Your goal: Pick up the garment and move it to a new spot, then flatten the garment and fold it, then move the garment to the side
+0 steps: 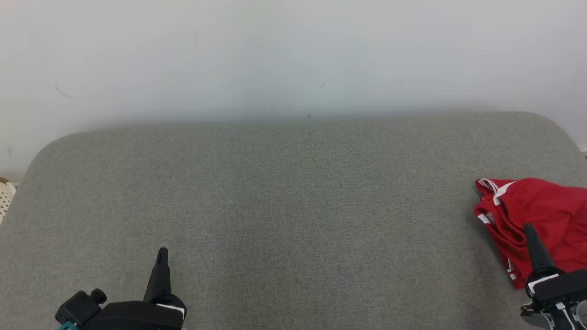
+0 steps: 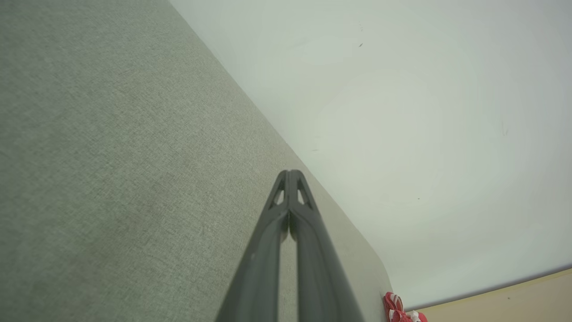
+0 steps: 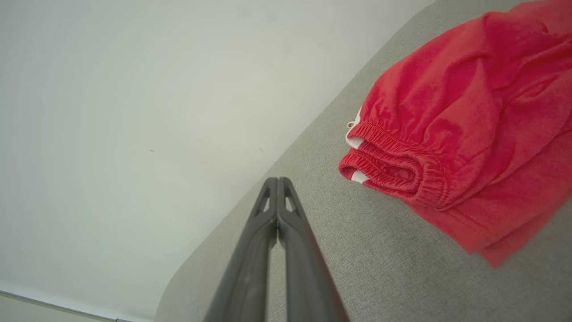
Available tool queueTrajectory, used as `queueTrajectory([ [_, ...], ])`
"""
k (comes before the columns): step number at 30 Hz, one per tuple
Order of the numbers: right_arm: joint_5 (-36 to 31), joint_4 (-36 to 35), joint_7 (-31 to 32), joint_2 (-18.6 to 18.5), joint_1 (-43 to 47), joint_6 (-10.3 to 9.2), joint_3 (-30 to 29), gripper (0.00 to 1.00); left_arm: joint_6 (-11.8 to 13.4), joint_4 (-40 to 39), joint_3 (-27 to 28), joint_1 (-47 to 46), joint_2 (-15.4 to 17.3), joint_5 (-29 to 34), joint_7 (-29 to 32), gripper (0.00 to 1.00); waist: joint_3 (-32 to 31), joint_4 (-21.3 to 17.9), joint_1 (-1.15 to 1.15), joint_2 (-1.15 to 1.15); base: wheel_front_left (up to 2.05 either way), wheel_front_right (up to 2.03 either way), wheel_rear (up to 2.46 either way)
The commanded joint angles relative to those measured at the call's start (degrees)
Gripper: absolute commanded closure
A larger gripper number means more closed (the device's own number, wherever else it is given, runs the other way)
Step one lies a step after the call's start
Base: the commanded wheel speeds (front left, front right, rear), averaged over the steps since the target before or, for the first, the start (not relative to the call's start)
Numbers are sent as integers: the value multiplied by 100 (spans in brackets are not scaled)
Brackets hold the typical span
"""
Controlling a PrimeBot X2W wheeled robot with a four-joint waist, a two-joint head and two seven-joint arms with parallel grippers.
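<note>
The garment (image 1: 545, 215) is red with white trim and lies bunched at the right edge of the grey cushioned surface (image 1: 293, 197). Its elastic waistband shows on the garment (image 3: 464, 129) in the right wrist view, and a corner of the garment (image 2: 397, 311) peeks in at the bottom of the left wrist view. My right gripper (image 1: 528, 227) is shut and empty, its tips over the garment's near part in the head view. In its own view the right gripper (image 3: 278, 180) sits to the left of the cloth, apart from it. My left gripper (image 1: 162, 251) is shut and empty at the lower left; the left gripper (image 2: 289, 172) points along the bare surface.
A white wall (image 1: 293, 55) rises right behind the cushioned surface. A pale perforated object (image 1: 5, 195) pokes in at the far left edge. The surface has rounded back corners, and a strip of beige floor (image 2: 514, 299) shows beyond it.
</note>
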Motion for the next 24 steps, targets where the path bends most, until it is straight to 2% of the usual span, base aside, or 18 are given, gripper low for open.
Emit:
queueTrajectory([
  [1,191,-5,66,-75,-153,0,-80,100,-52,-25,40,-185,7,-213,7,100,5,1,-1,0,0,0,0],
  [24,1483,332,555,-129,-454,-1,-449,100,-341,137,56,-415,-170,-1436,32,100,76,7,-1,0,0,0,0],
])
